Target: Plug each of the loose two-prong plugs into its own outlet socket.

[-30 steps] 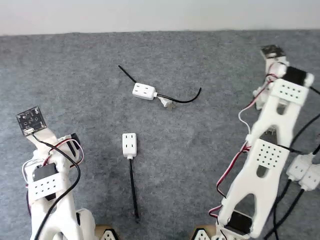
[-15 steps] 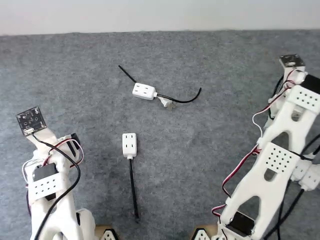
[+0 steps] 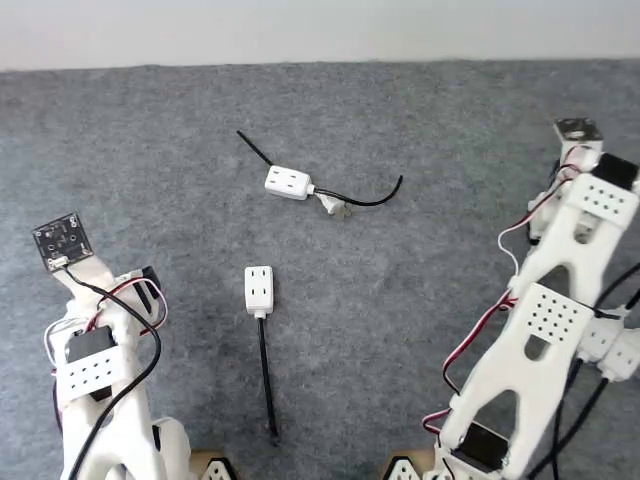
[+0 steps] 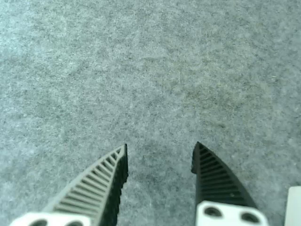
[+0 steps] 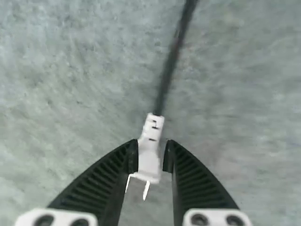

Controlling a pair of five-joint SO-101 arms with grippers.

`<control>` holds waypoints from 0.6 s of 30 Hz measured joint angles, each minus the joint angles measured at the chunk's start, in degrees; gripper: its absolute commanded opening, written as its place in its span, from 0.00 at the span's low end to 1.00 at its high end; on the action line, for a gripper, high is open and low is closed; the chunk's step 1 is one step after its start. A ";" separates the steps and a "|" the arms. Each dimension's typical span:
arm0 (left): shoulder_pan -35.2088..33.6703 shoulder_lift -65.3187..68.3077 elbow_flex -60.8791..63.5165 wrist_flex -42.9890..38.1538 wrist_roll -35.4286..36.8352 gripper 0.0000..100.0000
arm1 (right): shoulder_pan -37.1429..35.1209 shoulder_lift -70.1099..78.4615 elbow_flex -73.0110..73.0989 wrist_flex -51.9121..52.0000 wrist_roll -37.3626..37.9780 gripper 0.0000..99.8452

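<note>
My right gripper (image 5: 150, 142) is part open around a white two-prong plug (image 5: 151, 155), prongs toward the camera, its black cord (image 5: 171, 61) trailing over the grey carpet. In the high view the right arm (image 3: 565, 250) stands at the right edge and covers that plug. One white outlet socket (image 3: 287, 182) lies far centre, with another loose white plug (image 3: 333, 206) and its curved black cord just right of it. A second outlet socket (image 3: 259, 287) lies mid-table with a straight black cord (image 3: 266, 375). My left gripper (image 4: 161, 146) is open over bare carpet at the near left (image 3: 150, 285).
A grey carpet (image 3: 400, 300) covers the table up to a white wall strip (image 3: 320, 30) at the far edge. White connectors and black cables (image 3: 610, 350) hang by the right arm's base. A white edge (image 4: 294, 207) shows beside the left gripper.
The right arm has swung to the right, toward the table's right edge, then eased slightly back. The left arm, both sockets and the loose plug have not moved.
</note>
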 measured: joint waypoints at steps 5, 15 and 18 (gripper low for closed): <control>0.00 0.00 0.00 0.00 0.00 0.21 | -1.23 1.93 0.00 -0.44 -11.52 0.11; 0.00 0.00 0.00 0.00 0.00 0.21 | -1.85 2.90 -5.36 -0.53 -11.25 0.11; 0.00 0.00 0.00 0.00 0.00 0.21 | -1.85 2.90 -8.97 -0.09 -10.64 0.10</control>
